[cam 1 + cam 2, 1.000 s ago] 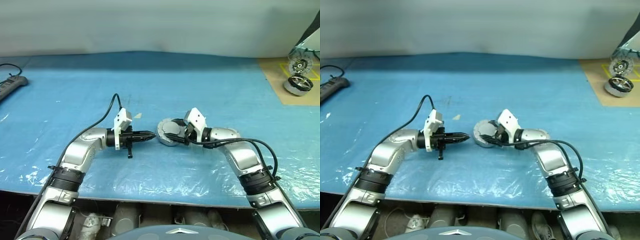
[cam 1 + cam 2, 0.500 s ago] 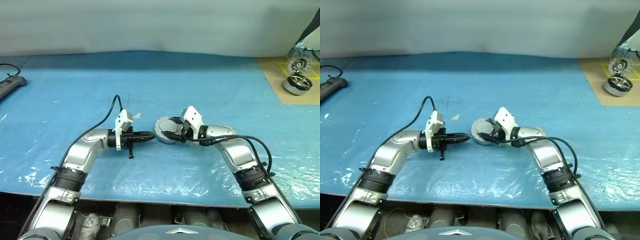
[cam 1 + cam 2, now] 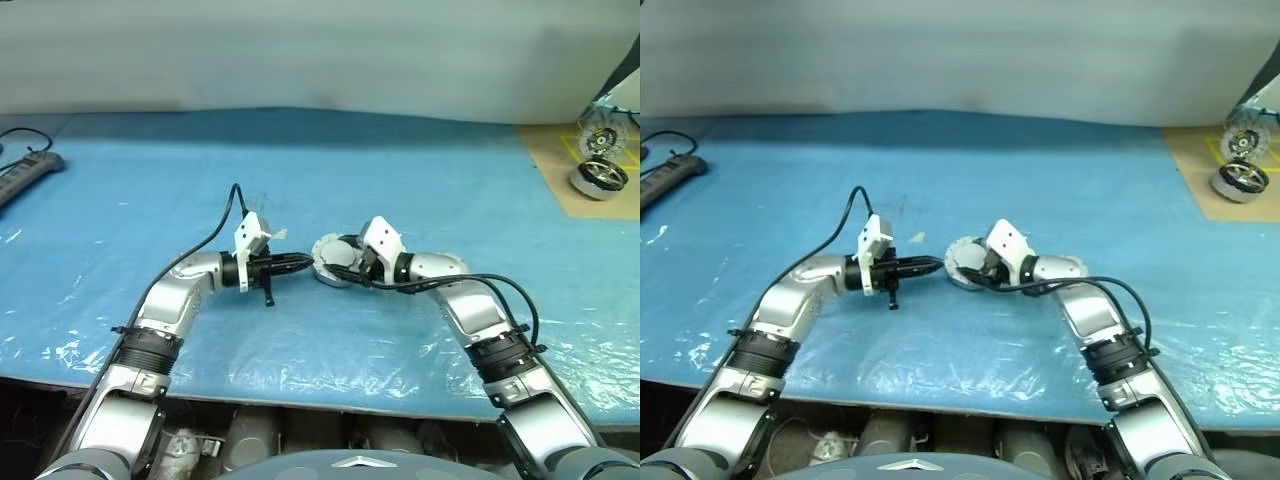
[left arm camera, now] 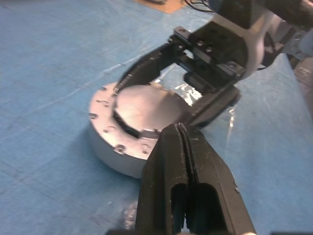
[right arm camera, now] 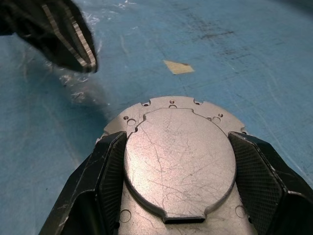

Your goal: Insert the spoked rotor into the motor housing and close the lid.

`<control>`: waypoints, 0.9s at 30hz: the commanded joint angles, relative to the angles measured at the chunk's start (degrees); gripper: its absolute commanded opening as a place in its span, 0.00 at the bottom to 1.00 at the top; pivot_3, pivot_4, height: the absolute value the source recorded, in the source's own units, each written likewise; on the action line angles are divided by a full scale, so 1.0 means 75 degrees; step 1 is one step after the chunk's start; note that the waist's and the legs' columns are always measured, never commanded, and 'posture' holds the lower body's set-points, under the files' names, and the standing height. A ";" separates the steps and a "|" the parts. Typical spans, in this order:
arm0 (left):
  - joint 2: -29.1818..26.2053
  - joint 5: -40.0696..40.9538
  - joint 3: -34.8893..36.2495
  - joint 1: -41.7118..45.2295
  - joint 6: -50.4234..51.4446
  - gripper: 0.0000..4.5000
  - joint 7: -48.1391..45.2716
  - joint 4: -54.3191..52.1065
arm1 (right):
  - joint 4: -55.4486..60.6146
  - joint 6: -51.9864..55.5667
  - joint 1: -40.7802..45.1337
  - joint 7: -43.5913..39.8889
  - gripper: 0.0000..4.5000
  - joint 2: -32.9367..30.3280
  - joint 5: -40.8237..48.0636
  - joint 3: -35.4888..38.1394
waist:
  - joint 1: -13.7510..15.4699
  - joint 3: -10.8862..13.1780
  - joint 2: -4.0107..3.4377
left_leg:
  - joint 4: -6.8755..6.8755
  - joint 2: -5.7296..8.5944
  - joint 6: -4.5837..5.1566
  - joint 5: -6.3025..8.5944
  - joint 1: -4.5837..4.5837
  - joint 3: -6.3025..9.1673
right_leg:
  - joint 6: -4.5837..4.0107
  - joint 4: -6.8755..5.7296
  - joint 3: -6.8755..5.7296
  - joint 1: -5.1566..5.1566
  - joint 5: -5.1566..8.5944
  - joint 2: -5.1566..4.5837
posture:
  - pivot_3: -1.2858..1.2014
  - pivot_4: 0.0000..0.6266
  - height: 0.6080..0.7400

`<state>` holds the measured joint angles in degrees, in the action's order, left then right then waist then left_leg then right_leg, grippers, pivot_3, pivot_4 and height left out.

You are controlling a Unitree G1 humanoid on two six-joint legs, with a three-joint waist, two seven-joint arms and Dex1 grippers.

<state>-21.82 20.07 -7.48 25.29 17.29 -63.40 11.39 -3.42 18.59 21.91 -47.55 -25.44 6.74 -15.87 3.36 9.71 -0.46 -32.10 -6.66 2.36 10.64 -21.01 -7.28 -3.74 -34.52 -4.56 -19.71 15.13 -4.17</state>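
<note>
Right gripper [image 5: 168,147]: jaws wide, clamped across a grey lidded puck [image 5: 178,156], one finger [image 5: 105,171] on each flank. The puck sits on the blue sheet [image 3: 150,200] mid-table. It looks like the closed assembly, though that is a guess, since no windings or spokes are visible.

Left gripper [image 4: 182,134]: fingers pressed together, holding nothing, tip just beside the puck's rim at its 9 o'clock in the head view (level, pointing across at the right gripper).

Outward: a rotor [image 3: 597,176] and a second wheel-like part [image 3: 597,141] lie on the tan board [image 3: 560,165] at 2 o'clock, well apart from both arms. A power strip [image 3: 30,172] lies at 10 o'clock by the far left edge.

Risks, as I judge them: a sideways poke from the left tip could skate the puck out of the right clamp or tilt an unseated lid; the plastic sheet is slick and wrinkled, so it may drag.

Room: open sheet all around the puck; the near table edge runs under both elbows, so stay off 6 o'clock.
</note>
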 commanded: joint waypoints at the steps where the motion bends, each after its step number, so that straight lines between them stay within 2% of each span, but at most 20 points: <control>1: 0.0119 -0.0330 -0.0222 0.0224 -0.0467 0.00 0.0052 0.0182 | -0.0458 0.1004 -0.0999 -0.0727 0.66 -0.0540 -0.0143 -0.0659 | 0.0048 -0.0012 0.0002 | 0.0002 0.0000 0.0007 0.0005 0.0001 -0.0001 | 0.0002 0.0006 0.0000 0.0003 0.0002 0.0000 | 0.52 0.24 1.00; 4: 0.0239 -0.0948 -0.0554 0.0358 -0.1148 0.00 0.0221 0.0695 | -0.0312 0.1182 -0.0948 -0.0838 0.66 -0.0551 0.0030 -0.0666 | 0.0082 -0.0036 0.0010 | 0.0007 0.0000 0.0022 0.0016 0.0002 -0.0003 | 0.0011 0.0026 0.0000 0.0015 0.0007 0.0000 | 0.52 0.24 1.00; 13: 0.0736 -0.1341 -0.1108 0.0112 -0.1560 0.00 0.0203 0.0700 | -0.0599 0.1301 -0.0569 -0.0865 0.66 -0.0298 0.0100 -0.0680 | 0.0063 -0.0064 0.0030 | 0.0080 0.0000 0.0024 0.0016 0.0008 -0.0012 | 0.0011 0.0098 -0.0008 0.0025 0.0006 0.0001 | 0.52 0.24 1.00; 22: 0.0317 -0.1977 -0.1412 0.0079 -0.1973 0.00 -0.0012 0.0867 | -0.0111 0.1198 -0.0694 -0.0762 0.66 -0.0441 0.0165 -0.0398 | 0.0079 -0.0086 0.0050 | 0.0141 0.0001 0.0010 0.0021 0.0096 -0.0030 | 0.0018 0.0139 -0.0002 0.0087 0.0012 0.0001 | 0.52 0.24 1.00; 26: 0.0213 -0.1822 -0.1420 0.0056 -0.1530 0.00 -0.0008 0.0267 | 0.0313 0.1048 -0.0953 -0.0735 0.96 -0.0466 0.0262 -0.0255 | 0.0076 -0.0087 0.0051 | 0.0151 0.0001 0.0010 0.0025 0.0084 -0.0041 | 0.0019 0.0153 -0.0002 0.0077 0.0014 0.0001 | 0.52 0.24 1.00; 27: 0.0196 -0.1789 -0.1427 0.0040 -0.1372 0.00 0.0013 0.0056 | 0.0337 0.1043 -0.0956 -0.0666 1.00 -0.0446 0.0234 -0.0221 | 0.0076 -0.0086 0.0051 | 0.0151 0.0000 0.0009 0.0026 0.0075 -0.0043 | 0.0020 0.0154 -0.0002 0.0069 0.0014 0.0001 | 0.52 0.24 1.00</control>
<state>-20.24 7.10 -16.16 26.53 5.05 -62.41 14.52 2.93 23.64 17.93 -52.62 -28.10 9.98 -14.86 3.93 9.06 -0.08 -30.97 -6.66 2.44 10.83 -20.53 -7.61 -3.59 -33.37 -4.58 -19.26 15.23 -4.17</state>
